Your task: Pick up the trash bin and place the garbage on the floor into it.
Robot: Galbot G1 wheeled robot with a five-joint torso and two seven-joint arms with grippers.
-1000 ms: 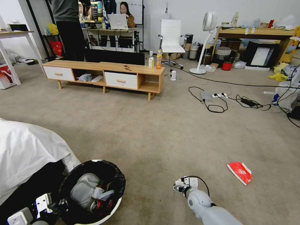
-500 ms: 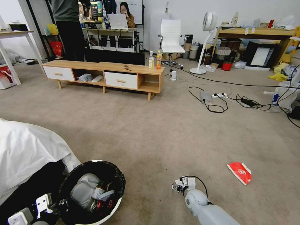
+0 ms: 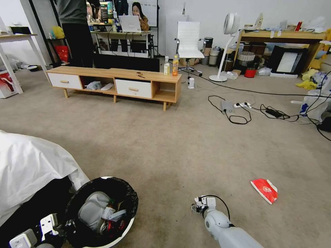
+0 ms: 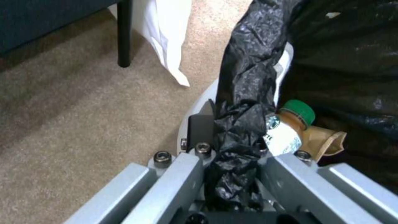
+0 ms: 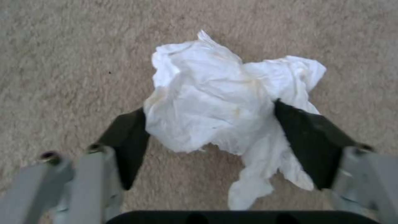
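The trash bin (image 3: 133, 199), white with a black bag liner, stands low at my left and holds a red can (image 3: 111, 226), a green-capped bottle (image 4: 291, 124) and a brown paper bag (image 4: 327, 140). My left gripper (image 4: 232, 132) is shut on the bin's bag-covered rim (image 4: 244, 93); the head view places this gripper (image 3: 51, 227) at the bin's near left side. My right gripper (image 5: 209, 124) is open just above the carpet, its black fingers (image 5: 128, 140) on either side of a crumpled white tissue (image 5: 211, 105). A flat red packet (image 3: 264, 190) lies on the floor to the right of the right gripper (image 3: 199, 205).
A white cloth (image 3: 31, 168) drapes over furniture close on my left, with a black leg (image 4: 123, 34) beside the bin. Farther ahead stand a low wooden cabinet (image 3: 117, 84) with two upright bottles (image 3: 171, 65), a fan (image 3: 226, 44), and cables with a power strip (image 3: 241, 106).
The right arm has shifted slightly, its wrist a little lower in the head view. The bin and the left gripper have stayed put.
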